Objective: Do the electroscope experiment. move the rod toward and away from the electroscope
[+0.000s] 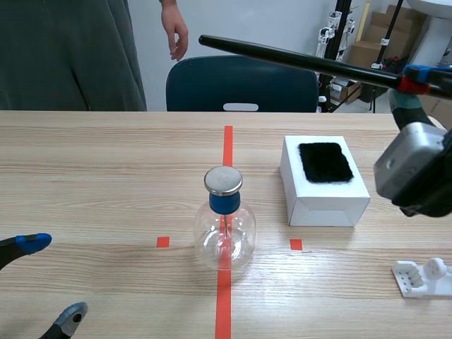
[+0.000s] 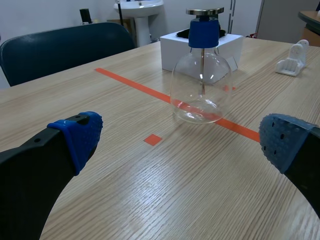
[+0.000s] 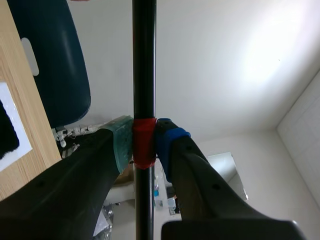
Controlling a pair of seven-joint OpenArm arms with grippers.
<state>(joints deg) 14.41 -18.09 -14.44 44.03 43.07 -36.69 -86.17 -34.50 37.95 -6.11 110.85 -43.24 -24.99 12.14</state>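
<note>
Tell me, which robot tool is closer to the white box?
Right. The right tool, shut on the black rod, is raised in the air beside the white box. The left tool sits open far off, past the glass electroscope.

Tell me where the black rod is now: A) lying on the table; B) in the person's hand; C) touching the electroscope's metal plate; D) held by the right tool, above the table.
D: the right tool is shut on the black rod, high above the electroscope.
</note>
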